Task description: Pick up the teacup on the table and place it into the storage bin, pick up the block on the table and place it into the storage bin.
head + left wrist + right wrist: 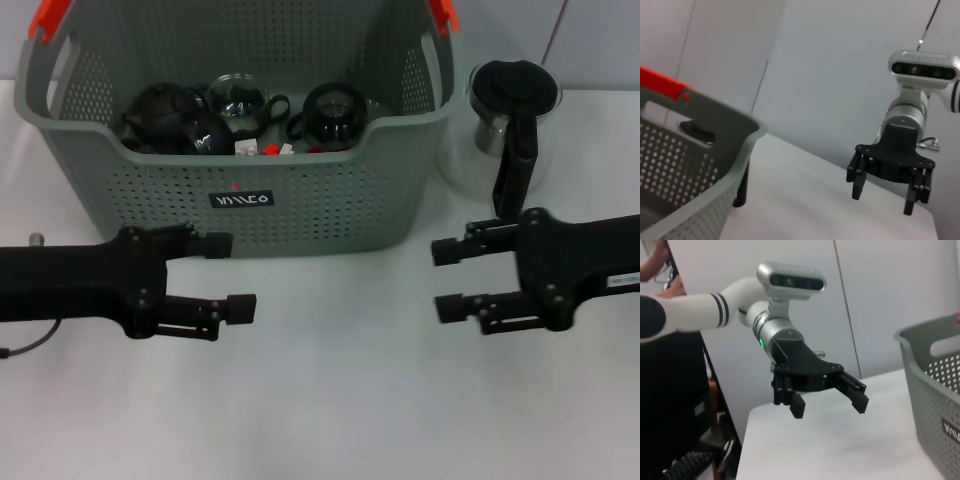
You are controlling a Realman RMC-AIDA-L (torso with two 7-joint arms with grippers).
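Inside the grey-green perforated plastic storage bin (330, 215), dark teaware is resting; I am holding both left gripper (232, 276) and right gripper (445, 278) fingers open, empty, task apparently finishing.

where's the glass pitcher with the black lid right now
In the head view the glass pitcher stands on the table at the robot's right, just outside the storage bin, behind the open right hand.
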